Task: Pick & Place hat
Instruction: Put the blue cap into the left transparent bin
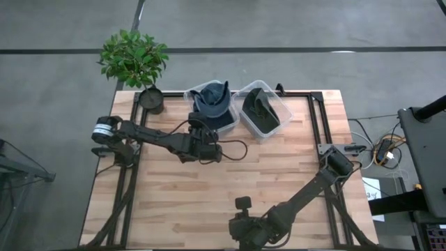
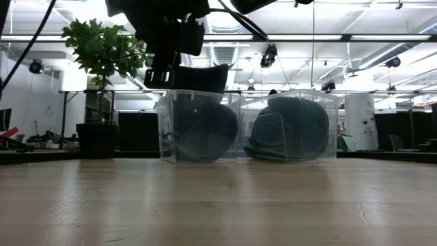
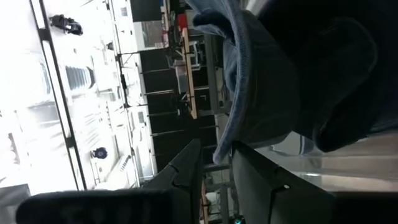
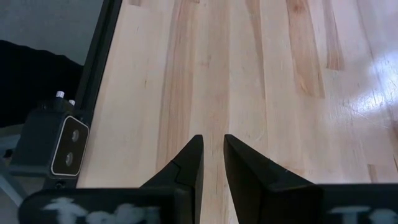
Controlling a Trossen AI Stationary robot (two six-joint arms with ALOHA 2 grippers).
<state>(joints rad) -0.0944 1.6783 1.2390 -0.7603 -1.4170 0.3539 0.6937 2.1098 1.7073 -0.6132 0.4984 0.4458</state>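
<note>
Wood-plank table (image 1: 279, 181) nearest; no legible labels. My left gripper (image 3: 216, 163) pinches the blue hat (image 1: 211, 97) over the left clear bin (image 1: 233, 120). Right gripper (image 4: 212, 163), fingers nearly together, waits low. Open workshop behind.

The far edge of the tabletop (image 1: 279, 174) is blocked by a potted plant (image 1: 139, 66) and two clear bins (image 1: 240, 111) set side by side. The left bin's opening is filled by a blue hat (image 1: 211, 100), with the left hand (image 1: 198, 125) at its rim. Open wood is left across the middle.
</note>
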